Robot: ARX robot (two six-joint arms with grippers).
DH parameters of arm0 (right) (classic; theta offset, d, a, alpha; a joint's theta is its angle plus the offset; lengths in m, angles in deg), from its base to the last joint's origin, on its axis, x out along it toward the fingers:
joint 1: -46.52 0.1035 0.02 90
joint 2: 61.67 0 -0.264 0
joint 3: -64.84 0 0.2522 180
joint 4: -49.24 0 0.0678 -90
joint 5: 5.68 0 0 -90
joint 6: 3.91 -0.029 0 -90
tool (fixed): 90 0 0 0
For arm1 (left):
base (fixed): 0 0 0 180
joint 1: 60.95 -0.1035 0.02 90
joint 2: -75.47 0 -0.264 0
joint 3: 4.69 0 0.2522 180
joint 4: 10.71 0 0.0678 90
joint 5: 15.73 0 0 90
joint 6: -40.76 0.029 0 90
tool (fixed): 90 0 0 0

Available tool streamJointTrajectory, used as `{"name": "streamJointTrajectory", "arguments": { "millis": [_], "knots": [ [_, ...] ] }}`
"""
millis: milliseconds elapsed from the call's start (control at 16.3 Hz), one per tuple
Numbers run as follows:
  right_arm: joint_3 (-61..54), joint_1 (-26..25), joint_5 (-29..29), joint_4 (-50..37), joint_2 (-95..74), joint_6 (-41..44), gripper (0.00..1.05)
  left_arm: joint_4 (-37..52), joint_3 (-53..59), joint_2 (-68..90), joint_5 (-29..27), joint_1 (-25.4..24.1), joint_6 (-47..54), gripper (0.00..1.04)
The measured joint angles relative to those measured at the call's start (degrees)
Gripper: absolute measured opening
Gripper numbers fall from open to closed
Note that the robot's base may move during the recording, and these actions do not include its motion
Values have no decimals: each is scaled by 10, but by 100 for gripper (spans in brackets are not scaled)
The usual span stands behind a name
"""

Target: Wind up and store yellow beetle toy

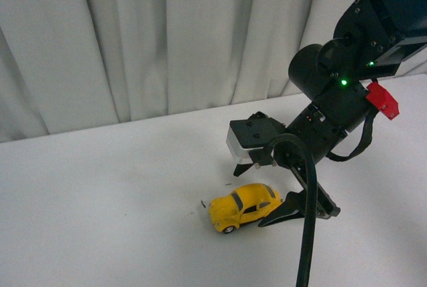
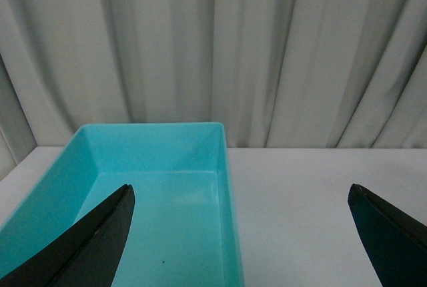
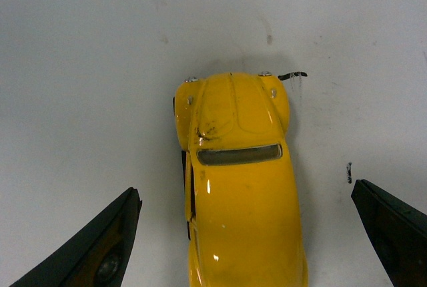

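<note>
Rear of the yellow beetle toy is cut off (right wrist view); nearby speck perhaps debris.

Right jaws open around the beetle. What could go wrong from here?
1. The yellow beetle toy sits on its wheels on the smooth table, between the open right jaws. If one side touches first, it may roll or spin away.
2. Its rounded, glossy body may slip out of a pinch.
</note>
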Motion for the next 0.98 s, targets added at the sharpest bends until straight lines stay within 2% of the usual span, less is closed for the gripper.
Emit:
{"name": "streamJointTrajectory", "arguments": {
  "millis": [184, 245, 306, 368, 429, 674, 980],
  "knots": [
    [-4, 7, 7, -13, -9, -11, 98, 0, 0, 0, 0, 0, 0, 98],
    [-6, 7, 16, -13, -10, -14, 87, 0, 0, 0, 0, 0, 0, 98],
    [-6, 8, 14, -18, -14, -24, 57, 0, 0, 0, 0, 0, 0, 98],
    [-4, 8, 10, -16, -14, -35, 47, 0, 0, 0, 0, 0, 0, 98],
    [5, 8, 9, -9, -19, -50, 43, 0, 0, 0, 0, 0, 0, 98],
    [34, 6, 5, 5, -35, -79, 42, 0, 0, 0, 0, 0, 0, 98],
    [10, -1, 9, -24, -29, -21, 42, 0, 0, 0, 0, 0, 0, 98]
  ]
}}
